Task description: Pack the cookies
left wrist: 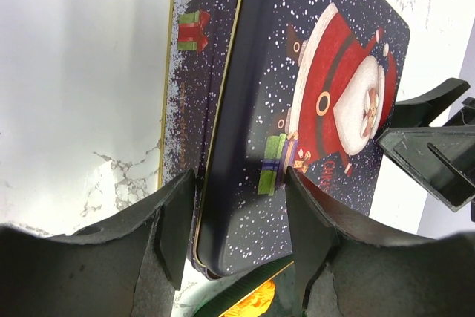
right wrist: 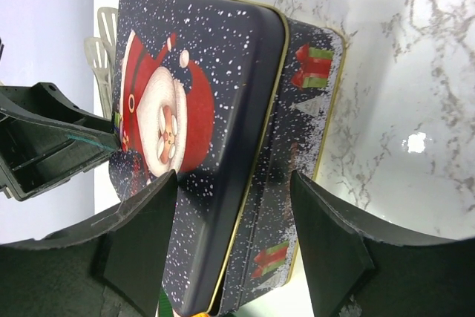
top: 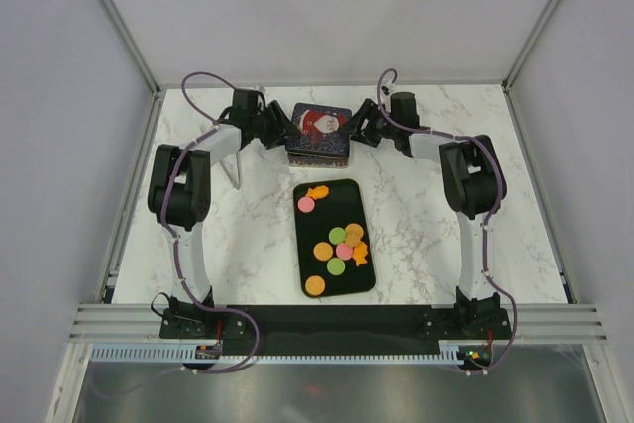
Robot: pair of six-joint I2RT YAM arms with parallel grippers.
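Note:
The cookies [top: 342, 241], small flat orange, pink and green pieces, lie on a black tray [top: 309, 245] in the middle of the table. One orange cookie [left wrist: 256, 302] shows at the bottom of the left wrist view. A dark blue tin with a Santa lid [top: 319, 133] stands behind the tray, lid on. My left gripper [top: 280, 131] is at the tin's left edge. In the left wrist view it [left wrist: 239, 176] is open, its jaws straddling the lid's edge [left wrist: 223, 146]. My right gripper [top: 359, 129] is at the tin's right edge, open [right wrist: 234, 177], straddling that side [right wrist: 267, 176].
The marble table [top: 426, 235] is fenced by white walls and metal posts. Metal tongs lie to the left of the tin. The other gripper's fingers show across the lid in each wrist view [left wrist: 430, 154].

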